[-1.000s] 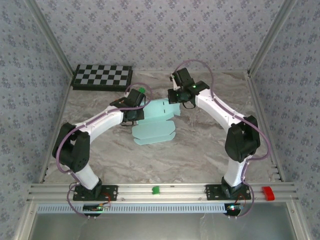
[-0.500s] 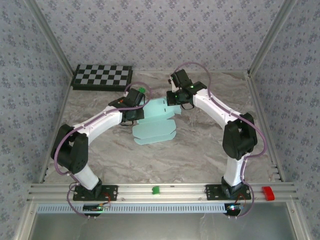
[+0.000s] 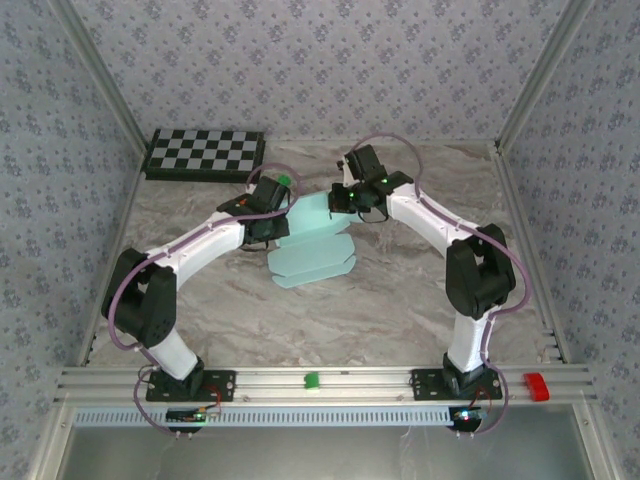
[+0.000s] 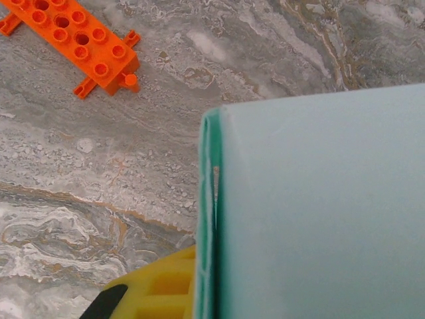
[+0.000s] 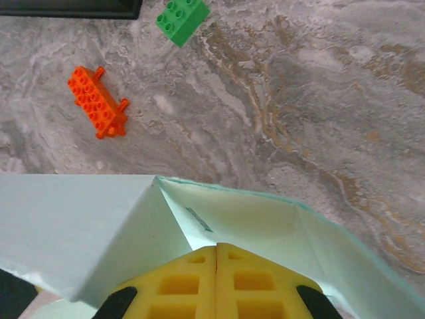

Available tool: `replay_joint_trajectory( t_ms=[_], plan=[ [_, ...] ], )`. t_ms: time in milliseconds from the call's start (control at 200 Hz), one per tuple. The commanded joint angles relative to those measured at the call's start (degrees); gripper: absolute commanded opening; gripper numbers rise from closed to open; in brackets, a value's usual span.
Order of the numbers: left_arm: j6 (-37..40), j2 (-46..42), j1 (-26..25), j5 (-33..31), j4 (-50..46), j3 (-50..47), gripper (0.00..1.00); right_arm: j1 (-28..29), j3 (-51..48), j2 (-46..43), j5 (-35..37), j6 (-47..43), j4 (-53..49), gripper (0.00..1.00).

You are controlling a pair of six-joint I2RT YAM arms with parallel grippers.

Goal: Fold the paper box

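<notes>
The paper box (image 3: 312, 245), pale aqua card partly folded, lies mid-table between the two arms. In the left wrist view its wall (image 4: 319, 206) stands edge-on, and my left gripper (image 4: 207, 282) is shut on that edge; one yellow finger (image 4: 163, 289) shows left of the card and the other is hidden behind it. My right gripper (image 5: 217, 256) is shut with nothing between its pads. Its tips press into the inner corner where two panels of the paper box (image 5: 265, 216) meet. In the top view the left gripper (image 3: 272, 222) and the right gripper (image 3: 350, 205) flank the box's far end.
An orange brick (image 5: 97, 102) and a green brick (image 5: 182, 18) lie on the marble beyond the box. A checkerboard (image 3: 205, 154) sits at the back left. A small green block (image 3: 312, 380) and a red one (image 3: 536, 386) rest on the front rail. Patterned walls close in three sides.
My right gripper has moved a little left and nearer, into the box's far end, and the card there has folded up. The left arm has hardly moved.
</notes>
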Motion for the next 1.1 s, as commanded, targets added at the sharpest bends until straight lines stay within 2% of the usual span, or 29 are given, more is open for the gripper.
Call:
replay_joint_trajectory(
  t_ms=[0, 285, 450, 790, 1099],
  plan=[
    [-2.4, -0.8, -0.2, 2.0, 1.9, 1.0, 0.0, -0.4, -1.4, -1.4, -4.3, 3.9, 4.1, 0.03],
    [-2.5, -0.3, -0.2, 2.9, 2.4, 1.0, 0.0, -0.6, -3.3, -1.5, -8.5, 6.9, 9.7, 0.02],
    [-2.5, -0.4, -0.2, 2.8, 2.4, 0.7, 0.0, -0.6, -3.3, -1.9, -8.3, 6.3, 9.4, 0.02],
    [-1.1, -1.6, -0.1, 0.5, 2.1, -0.2, 0.0, -0.6, 0.4, -3.8, 7.9, -3.0, -6.0, 0.02],
    [-0.6, -1.4, -0.1, 0.3, 1.8, 0.1, 0.0, 0.1, 0.5, -4.1, 15.3, -5.5, -11.9, 0.02]
  ],
)
